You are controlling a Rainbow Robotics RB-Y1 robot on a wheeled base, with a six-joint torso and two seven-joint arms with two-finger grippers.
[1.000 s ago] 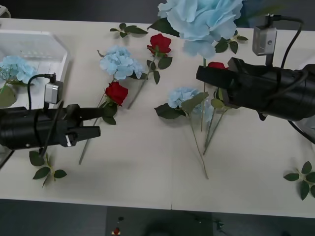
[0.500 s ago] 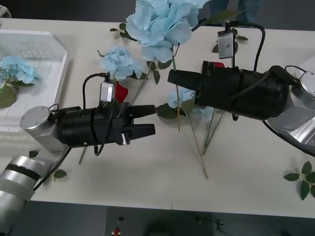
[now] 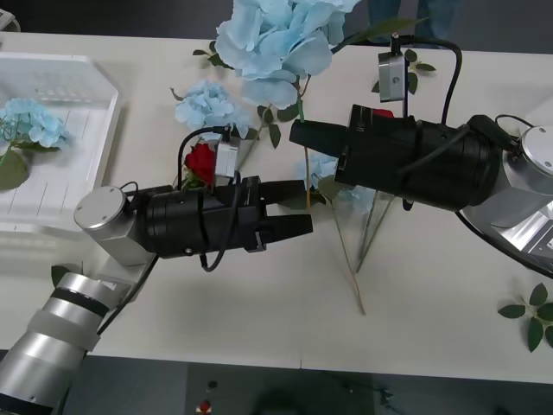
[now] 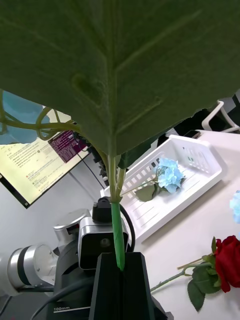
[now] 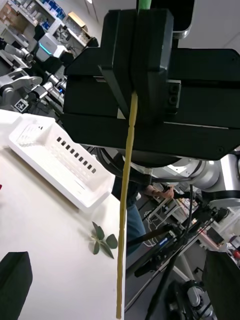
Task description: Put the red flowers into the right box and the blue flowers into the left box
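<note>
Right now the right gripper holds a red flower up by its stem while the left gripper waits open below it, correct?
Not quite. The right gripper holds a blue flower, not a red one, as the front view shows. The left gripper does wait open by its stem.

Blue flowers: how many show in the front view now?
4 blue flowers: one in the left box, one held aloft by the right gripper, one on the table, one partly under the right arm. More could be hidden.
</note>
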